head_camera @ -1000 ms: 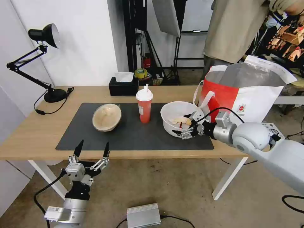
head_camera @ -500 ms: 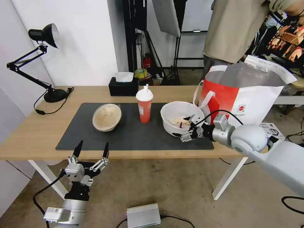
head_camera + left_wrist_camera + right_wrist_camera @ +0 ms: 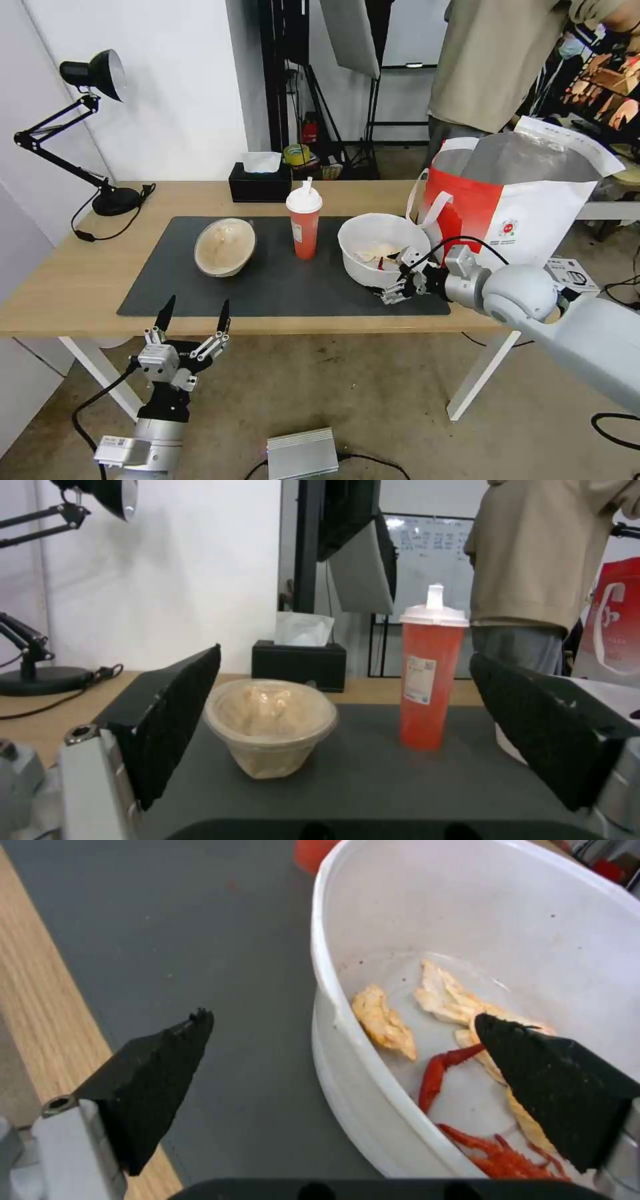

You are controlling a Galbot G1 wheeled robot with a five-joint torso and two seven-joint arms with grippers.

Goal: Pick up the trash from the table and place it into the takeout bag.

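Three pieces of trash stand on the dark grey mat (image 3: 280,277) of the light-wood table (image 3: 67,280): a beige bowl (image 3: 225,247) standing upright, a red drink cup (image 3: 304,223) with white lid and straw, and a large white plastic bowl (image 3: 380,248) with food scraps. The white-and-red takeout bag (image 3: 527,200) stands open at the right end of the table, just beside the white bowl.

The right gripper (image 3: 403,276) is at the front rim of the white bowl. Its fingers are spread wide, one inside over the scraps and one outside the wall, and they hold nothing. In the right wrist view the rim of the white bowl (image 3: 347,1005) runs between the two black fingertips (image 3: 160,1065), with yellow pieces and red shellfish legs on the bottom. Compared with one second ago, this gripper has moved a little lower and toward the near edge of the table; the bowl has not shifted.

The left gripper (image 3: 193,319) waits in front of the front edge of the table, wide open and empty, unchanged from before. Its wrist view looks over the mat at the beige bowl (image 3: 270,725) and the red cup (image 3: 430,675), with a black tissue box (image 3: 299,662) behind them.
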